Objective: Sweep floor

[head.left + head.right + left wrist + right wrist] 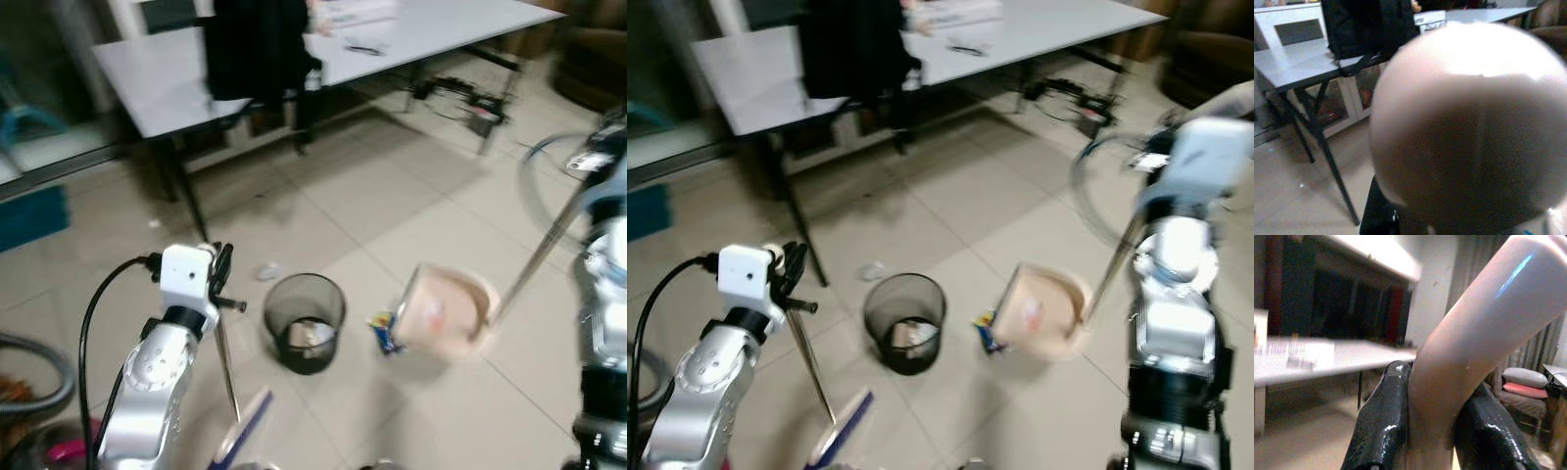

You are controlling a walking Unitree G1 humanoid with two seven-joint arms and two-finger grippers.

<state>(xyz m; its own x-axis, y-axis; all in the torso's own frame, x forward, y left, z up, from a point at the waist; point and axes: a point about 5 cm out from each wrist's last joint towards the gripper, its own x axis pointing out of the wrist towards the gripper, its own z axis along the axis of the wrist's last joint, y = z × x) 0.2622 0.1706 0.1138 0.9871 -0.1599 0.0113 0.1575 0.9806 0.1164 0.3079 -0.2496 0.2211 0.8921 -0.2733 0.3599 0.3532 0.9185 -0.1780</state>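
Note:
My left gripper (221, 277) is shut on the thin metal handle of a broom (224, 352), low at the front left. The broom's blue-and-white head (243, 427) rests on the tiles below it. In the left wrist view the handle's pale rounded end (1469, 122) looms blurred, right in front of the camera. My right gripper (1432, 382) is shut on the pinkish handle of a dustpan. The handle slants down to the pink pan (446, 313), tipped up just right of a black mesh bin (305, 321). A blue-yellow wrapper (382, 331) lies between them, and crumpled paper (266, 271) lies behind the bin.
A grey table (167, 93) with a black bag (257, 49) on it stands ahead, its dark legs (186, 201) near my left arm. Cables and a power strip (470, 98) lie under its right end. A grey hose (44, 377) curls at the far left.

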